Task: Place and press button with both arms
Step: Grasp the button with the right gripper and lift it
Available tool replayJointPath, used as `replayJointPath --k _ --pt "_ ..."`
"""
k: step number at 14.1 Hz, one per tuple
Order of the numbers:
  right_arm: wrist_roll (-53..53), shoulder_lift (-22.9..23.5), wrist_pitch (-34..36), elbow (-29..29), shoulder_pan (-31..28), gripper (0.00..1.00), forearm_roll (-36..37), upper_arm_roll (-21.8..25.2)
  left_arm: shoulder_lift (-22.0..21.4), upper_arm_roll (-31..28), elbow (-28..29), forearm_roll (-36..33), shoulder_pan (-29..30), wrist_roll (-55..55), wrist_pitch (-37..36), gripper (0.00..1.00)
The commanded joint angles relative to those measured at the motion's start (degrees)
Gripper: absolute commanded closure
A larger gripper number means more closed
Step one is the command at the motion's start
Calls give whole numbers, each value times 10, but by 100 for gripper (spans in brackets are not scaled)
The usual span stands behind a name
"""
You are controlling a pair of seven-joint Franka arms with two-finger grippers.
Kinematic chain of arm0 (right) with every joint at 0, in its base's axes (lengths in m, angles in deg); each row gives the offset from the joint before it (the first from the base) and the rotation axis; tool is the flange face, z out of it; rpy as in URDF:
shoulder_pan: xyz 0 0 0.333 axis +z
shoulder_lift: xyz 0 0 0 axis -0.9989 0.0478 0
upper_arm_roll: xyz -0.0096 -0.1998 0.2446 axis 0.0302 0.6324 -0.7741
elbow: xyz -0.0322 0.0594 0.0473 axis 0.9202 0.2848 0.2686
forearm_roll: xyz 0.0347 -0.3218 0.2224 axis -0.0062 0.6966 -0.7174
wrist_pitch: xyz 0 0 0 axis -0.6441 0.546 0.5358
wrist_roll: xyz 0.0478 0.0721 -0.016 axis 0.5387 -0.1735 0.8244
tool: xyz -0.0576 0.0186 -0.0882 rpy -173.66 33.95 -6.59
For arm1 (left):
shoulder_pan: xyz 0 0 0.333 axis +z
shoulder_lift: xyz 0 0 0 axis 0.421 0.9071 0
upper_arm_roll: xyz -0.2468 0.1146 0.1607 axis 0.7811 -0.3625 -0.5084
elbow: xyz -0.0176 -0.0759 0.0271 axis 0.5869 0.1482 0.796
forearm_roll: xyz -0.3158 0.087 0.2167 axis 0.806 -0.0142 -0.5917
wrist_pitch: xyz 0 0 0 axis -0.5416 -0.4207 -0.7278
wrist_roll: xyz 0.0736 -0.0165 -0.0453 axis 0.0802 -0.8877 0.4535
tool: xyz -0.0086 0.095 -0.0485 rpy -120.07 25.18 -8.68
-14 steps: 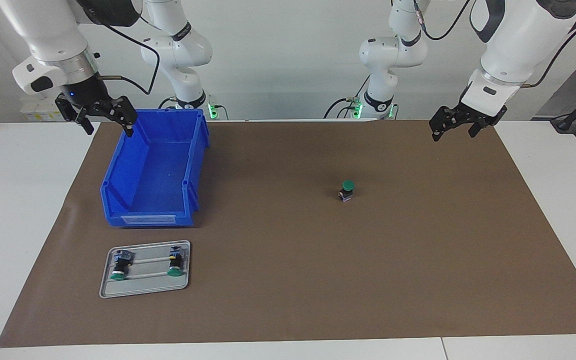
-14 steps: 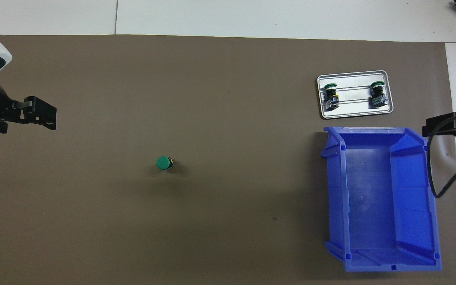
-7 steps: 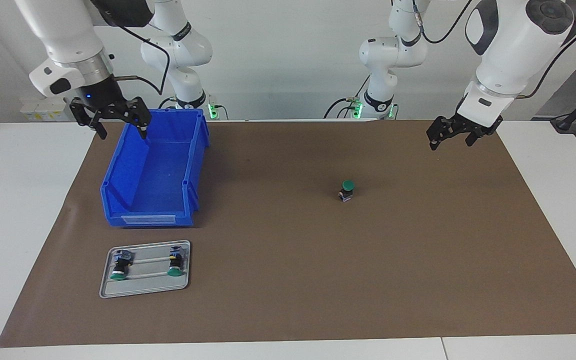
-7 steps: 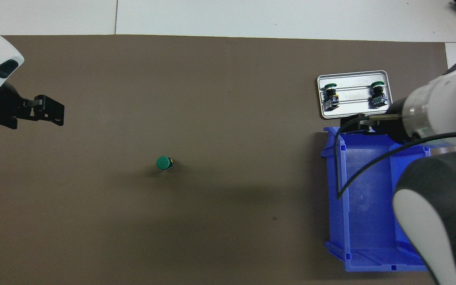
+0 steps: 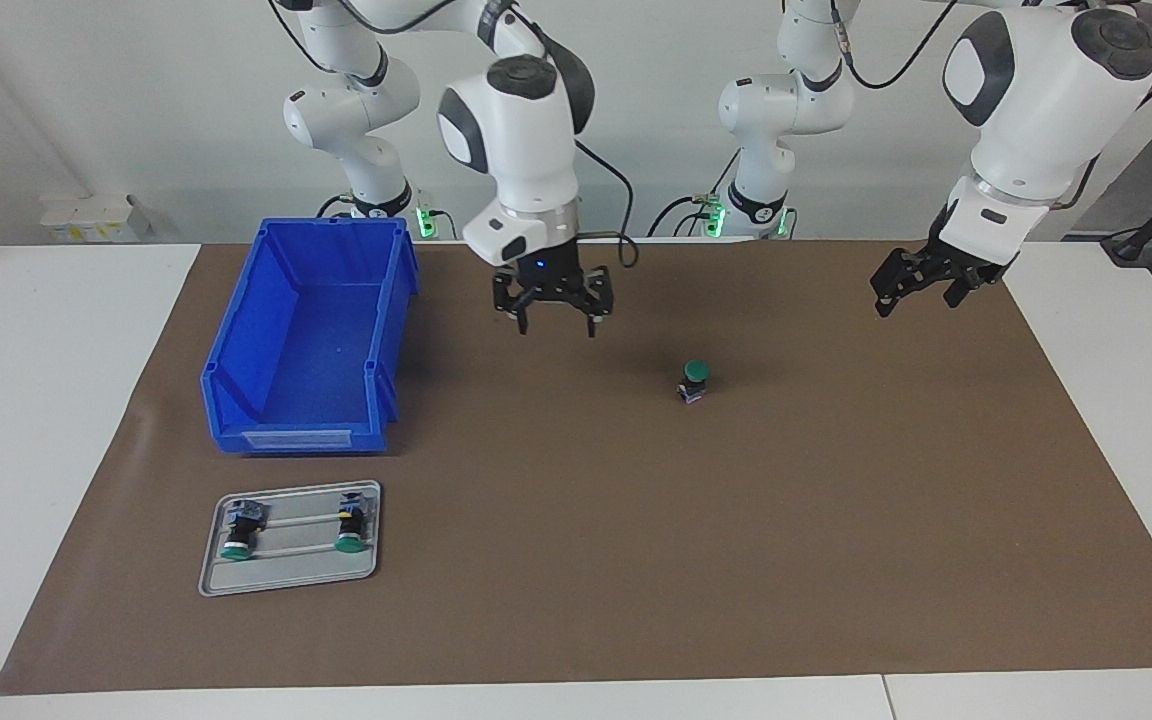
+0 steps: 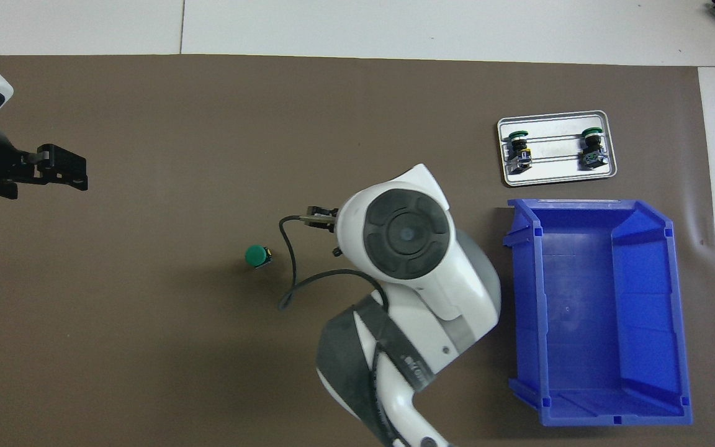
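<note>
Desk (image 5: 836, 560): brown mat covers it.
Blue bin (image 5: 308, 335): open, at my right arm's end.
Grey tray (image 5: 289, 538): farther from me than the bin, two buttons lying in it.
My right gripper (image 5: 554, 322): jaws wide, empty, over bare mat between bin and button; from overhead my own arm hides it.
My left gripper (image 5: 916, 283): jaws apart, empty, waiting over its end of the mat.
Button (image 5: 695, 381): upright mid-mat, green cap up, black body.
</note>
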State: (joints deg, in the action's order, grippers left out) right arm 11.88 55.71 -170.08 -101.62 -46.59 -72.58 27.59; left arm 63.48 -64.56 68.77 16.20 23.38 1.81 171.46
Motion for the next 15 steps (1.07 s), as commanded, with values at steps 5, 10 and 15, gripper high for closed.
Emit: replayJointPath --k 5,10,15 --pt "-48 171 -92 104 76 0 36 4 -20 4 24 33 20 -5 9 0" --pt "-50 188 -128 102 102 0 41 4 -23 3 25 33 22 -5 5 0" --pt "-45 188 -134 91 106 16 59 4 -23 4 25 33 22 -5 5 0"
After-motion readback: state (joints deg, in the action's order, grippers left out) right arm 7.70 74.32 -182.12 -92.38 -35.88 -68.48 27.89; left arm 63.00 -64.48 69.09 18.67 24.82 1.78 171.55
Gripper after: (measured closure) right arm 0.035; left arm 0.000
